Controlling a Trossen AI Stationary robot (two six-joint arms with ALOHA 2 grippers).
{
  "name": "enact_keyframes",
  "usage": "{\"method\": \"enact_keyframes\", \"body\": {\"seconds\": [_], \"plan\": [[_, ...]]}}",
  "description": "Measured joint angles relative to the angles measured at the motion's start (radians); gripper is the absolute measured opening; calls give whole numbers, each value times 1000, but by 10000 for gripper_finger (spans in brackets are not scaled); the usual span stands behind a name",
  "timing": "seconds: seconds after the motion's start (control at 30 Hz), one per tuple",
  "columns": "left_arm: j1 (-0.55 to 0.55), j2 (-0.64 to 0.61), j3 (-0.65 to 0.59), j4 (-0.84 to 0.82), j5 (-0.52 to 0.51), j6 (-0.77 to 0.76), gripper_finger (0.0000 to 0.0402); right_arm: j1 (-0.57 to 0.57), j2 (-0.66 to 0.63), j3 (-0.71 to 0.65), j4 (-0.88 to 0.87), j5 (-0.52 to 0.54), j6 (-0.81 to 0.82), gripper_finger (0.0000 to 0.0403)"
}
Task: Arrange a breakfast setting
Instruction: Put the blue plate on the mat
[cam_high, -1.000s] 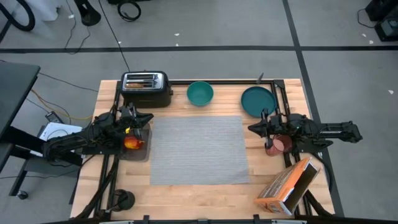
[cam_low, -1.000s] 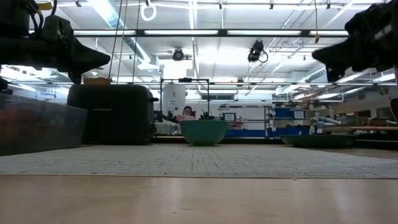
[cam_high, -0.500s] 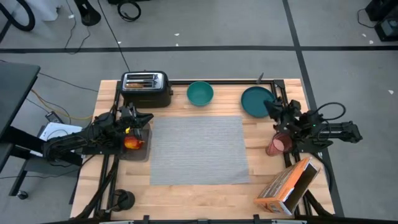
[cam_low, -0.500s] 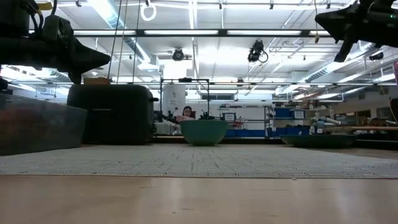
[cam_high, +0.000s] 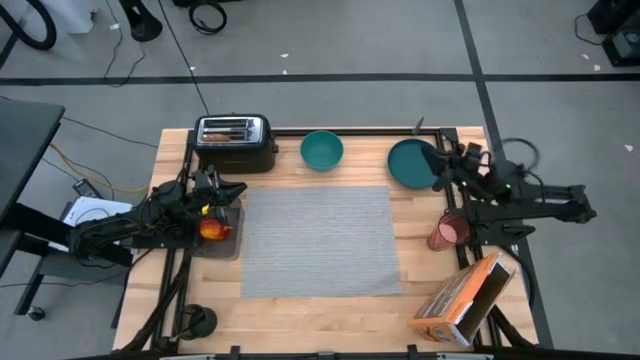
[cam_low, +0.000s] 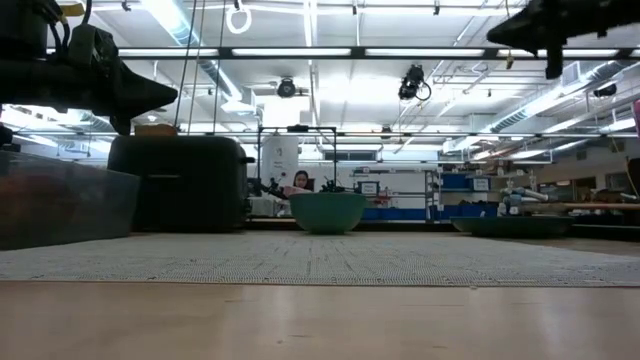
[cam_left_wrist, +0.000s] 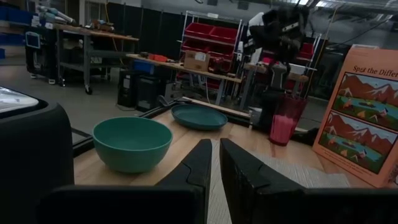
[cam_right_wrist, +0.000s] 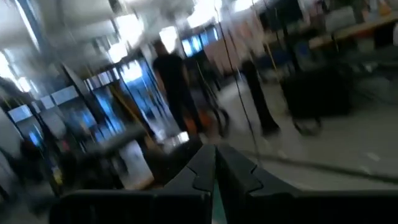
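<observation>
Plate (cam_high: 414, 163) lying off the mat (cam_high: 319, 241), right gripper (cam_high: 446, 160) hanging raised at its rim, fingers together, presumably lining up; left gripper (cam_high: 227, 189), nearly closed, waiting beside toaster (cam_high: 235, 141).

Bright, even overhead light; 1 wrist picture badly smeared.
Ceiling strip lights (cam_low: 300, 52) glare white above the teal bowl (cam_low: 327, 211), leaving the toaster (cam_low: 180, 183) beside it a dark silhouette. The worktop (cam_high: 330, 305) shows only soft shadows. The right wrist view is motion-blurred throughout.
</observation>
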Motion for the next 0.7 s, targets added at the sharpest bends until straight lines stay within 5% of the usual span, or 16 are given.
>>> {"method": "enact_keyframes", "body": {"seconds": [0.2, 0.43, 0.7], "plan": [[0, 0, 0, 0, 0, 0, 41, -9, 323, 288, -377, -56, 67, 55], [0, 0, 0, 0, 0, 0, 41, -101, 710, 563, -808, -146, 366, 130], [0, 0, 0, 0, 0, 0, 41, -283, 971, 603, -903, -451, 414, 173]]}}
